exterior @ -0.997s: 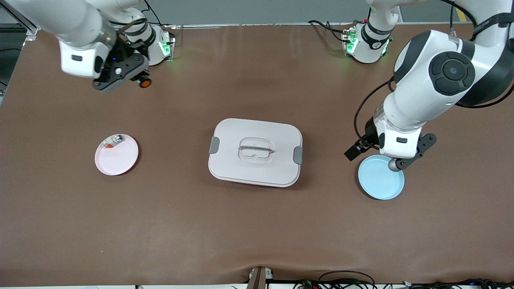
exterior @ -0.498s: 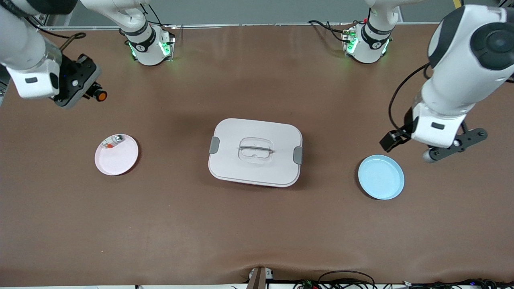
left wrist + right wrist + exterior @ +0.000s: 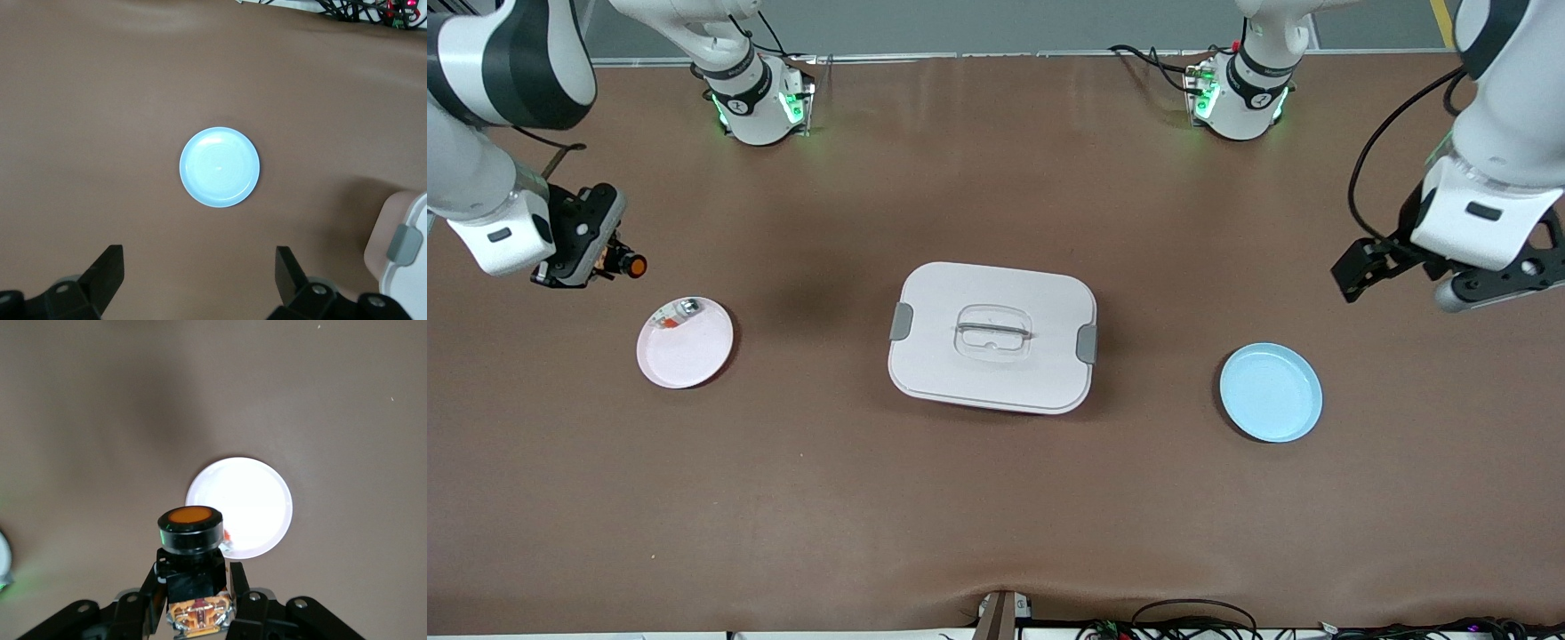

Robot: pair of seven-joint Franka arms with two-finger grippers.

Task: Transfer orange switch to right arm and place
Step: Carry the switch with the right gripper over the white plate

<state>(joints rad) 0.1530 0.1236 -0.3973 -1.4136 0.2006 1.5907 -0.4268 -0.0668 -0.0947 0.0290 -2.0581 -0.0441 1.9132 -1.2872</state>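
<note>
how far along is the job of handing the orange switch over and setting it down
The handover looks done: the right gripper is shut on the orange switch, and the left gripper hangs open and empty above the blue plate. In hand: the switch is carried in the air beside the pink plate, which already holds a small silver part. Left: setting the switch down, likely on that plate.

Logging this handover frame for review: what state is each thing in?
orange switch: clamped in the right gripper, up in the air
left gripper: open, empty
white box: lid on
pink plate: holds a small silver part
blue plate: empty
</note>
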